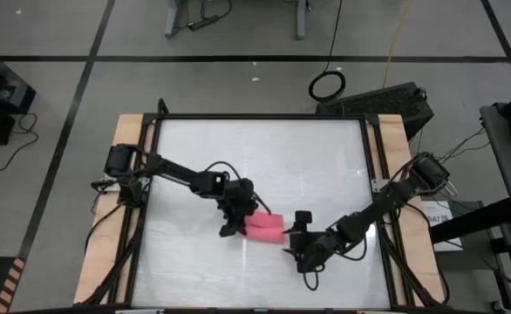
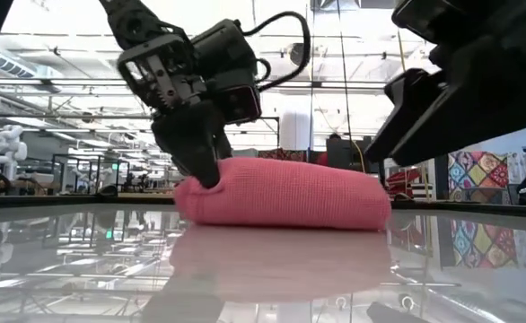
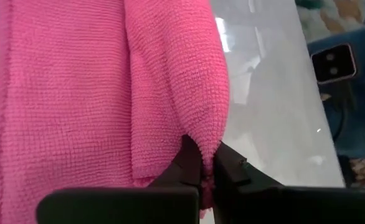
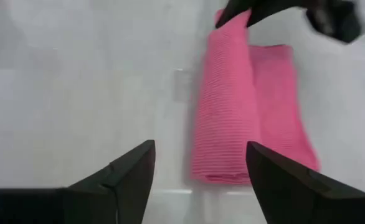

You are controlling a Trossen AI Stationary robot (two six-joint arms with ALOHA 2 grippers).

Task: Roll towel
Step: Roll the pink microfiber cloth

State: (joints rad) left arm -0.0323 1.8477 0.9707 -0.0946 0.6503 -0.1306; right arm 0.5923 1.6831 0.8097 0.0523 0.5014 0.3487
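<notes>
The pink towel (image 1: 266, 228) lies on the white table, partly rolled: in the left wrist view a thick rolled fold (image 3: 176, 81) sits beside a flat part (image 3: 58, 93). My left gripper (image 3: 204, 167) is shut on the towel's left end (image 2: 200, 184). My right gripper (image 4: 198, 177) stands open just off the towel's right end (image 4: 223, 171). It is raised off the table and nothing is between its fingers. My left gripper pinches the end of the rolled fold (image 3: 202, 140) between its two fingertips (image 3: 185, 158), at the towel's left end. The fingers slant down from the table's left side. The towel rests on the table (image 2: 83, 260), with the pinched cloth drawn up to a small peak.
The white table top (image 1: 255, 157) stretches bare toward the far edge, inside a dark frame with wooden side rails (image 1: 125, 174). A bulky black box (image 1: 382, 100) and a coiled cable (image 1: 327, 85) lie on the floor beyond the far right corner.
</notes>
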